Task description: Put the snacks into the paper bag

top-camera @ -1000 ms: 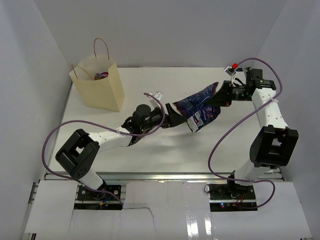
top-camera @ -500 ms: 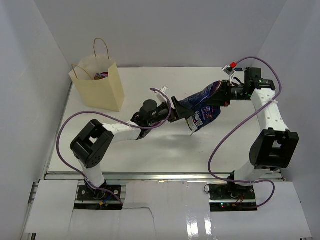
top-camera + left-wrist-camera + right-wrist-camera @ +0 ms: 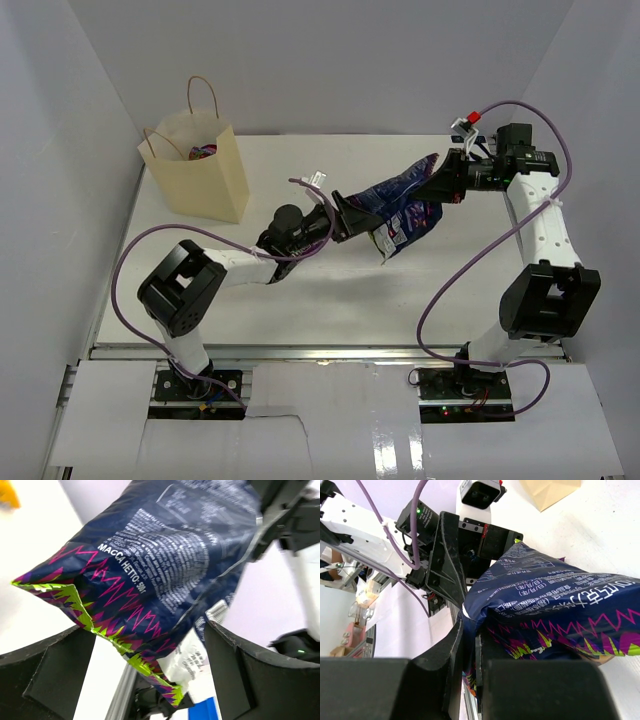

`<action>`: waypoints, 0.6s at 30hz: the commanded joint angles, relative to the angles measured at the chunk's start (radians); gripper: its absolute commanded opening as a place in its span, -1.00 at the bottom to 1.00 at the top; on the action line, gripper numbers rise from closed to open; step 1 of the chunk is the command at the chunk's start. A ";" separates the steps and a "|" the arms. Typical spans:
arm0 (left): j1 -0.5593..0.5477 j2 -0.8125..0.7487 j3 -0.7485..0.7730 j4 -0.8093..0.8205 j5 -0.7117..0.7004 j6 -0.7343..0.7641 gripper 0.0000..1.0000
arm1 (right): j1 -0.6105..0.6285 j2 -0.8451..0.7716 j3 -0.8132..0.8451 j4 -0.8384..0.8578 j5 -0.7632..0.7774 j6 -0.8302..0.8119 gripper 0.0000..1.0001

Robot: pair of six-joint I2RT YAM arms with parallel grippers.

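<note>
Hanging above the desk, the chip bag is clamped at its right end by the right pincer. Its left end sits inside the left pincer, which gapes wide and should be closed squarely before release.

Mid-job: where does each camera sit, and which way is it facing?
Top external: above, behind the bases, looking down; left arm, right arm, paper bag.
Left wrist: looks out through the open left end effector.
Right wrist: looks along the right end effector, shut on the chip bag, toward the left arm.
Shared: chip bag everywhere.
</note>
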 commanded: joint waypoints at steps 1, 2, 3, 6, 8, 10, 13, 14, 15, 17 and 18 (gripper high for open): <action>0.013 -0.049 -0.001 0.242 0.028 -0.072 0.96 | -0.012 -0.078 0.076 0.045 -0.310 0.073 -0.85; 0.013 -0.024 0.014 0.259 0.054 -0.098 0.96 | -0.011 -0.080 0.076 0.045 -0.310 0.074 -0.85; 0.012 -0.009 0.033 0.274 0.072 -0.112 0.96 | -0.011 -0.080 0.074 0.043 -0.311 0.073 -0.85; 0.010 0.046 0.109 0.320 0.123 -0.161 0.96 | -0.006 -0.078 0.070 0.031 -0.310 0.048 -0.85; 0.010 0.060 0.139 0.328 0.131 -0.189 0.96 | 0.004 -0.080 0.071 0.014 -0.310 0.027 -0.84; 0.010 0.059 0.143 0.313 0.135 -0.186 0.96 | 0.009 -0.082 0.073 0.005 -0.308 0.008 -0.85; 0.010 0.045 0.142 0.294 0.135 -0.178 0.84 | 0.012 -0.074 0.047 0.002 -0.280 -0.006 -0.85; 0.010 0.042 0.143 0.290 0.135 -0.176 0.79 | 0.012 -0.072 0.038 0.003 -0.271 -0.012 -0.85; 0.010 0.039 0.146 0.276 0.143 -0.175 0.66 | 0.012 -0.071 0.029 0.002 -0.248 -0.021 -0.85; 0.010 0.031 0.153 0.262 0.146 -0.163 0.54 | 0.012 -0.062 -0.001 0.003 -0.231 -0.032 -0.84; 0.010 0.026 0.153 0.251 0.149 -0.160 0.46 | 0.012 -0.059 -0.008 0.003 -0.207 -0.039 -0.83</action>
